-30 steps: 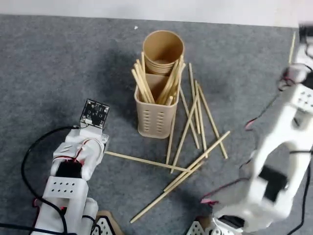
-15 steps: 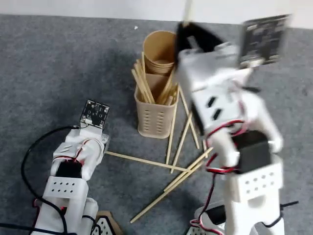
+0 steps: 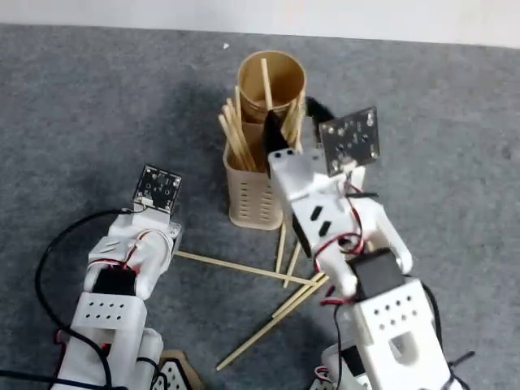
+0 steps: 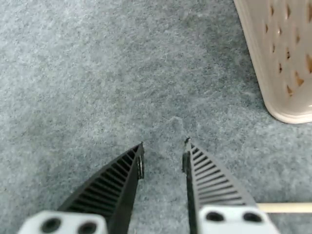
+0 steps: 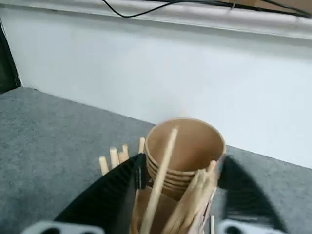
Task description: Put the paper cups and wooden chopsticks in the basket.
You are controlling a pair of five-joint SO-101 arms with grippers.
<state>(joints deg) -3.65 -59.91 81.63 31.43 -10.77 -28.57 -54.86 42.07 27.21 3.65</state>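
Left gripper (image 4: 164, 151): I saw the jaws spread a little, nothing between them, tips pointing down at bare grey carpet (image 4: 87, 73). The beige basket (image 4: 282, 58) sat near that gripper, off to one side, not touching it, and one chopstick end (image 4: 285, 208) poked out beside one finger. Right gripper (image 5: 179, 163): jaws spread wide. A single chopstick (image 5: 163, 165) stood tilted between them with its top end in front of the mouth of the paper cups (image 5: 190, 146). I could not tell whether it touched either finger, and it did not look pinched. From the high view the right gripper (image 3: 296, 123) hung over the basket (image 3: 252, 199), just beside the stacked paper cups (image 3: 280, 77), which stood upright in the basket's far compartment. The single chopstick (image 3: 265, 81) leaned across the cup opening. A bundle of chopsticks (image 3: 236, 138) stood in the basket's near compartment, leaning on the rim. Loose chopsticks (image 3: 244, 266) lay flat on the carpet (image 3: 97, 106) in front of the basket, some crossing, some partly hidden under the right arm (image 3: 357, 260). The left arm (image 3: 122, 268) sat low to the basket's left, apart from it. A white wall (image 5: 146, 63) stood behind the cups.
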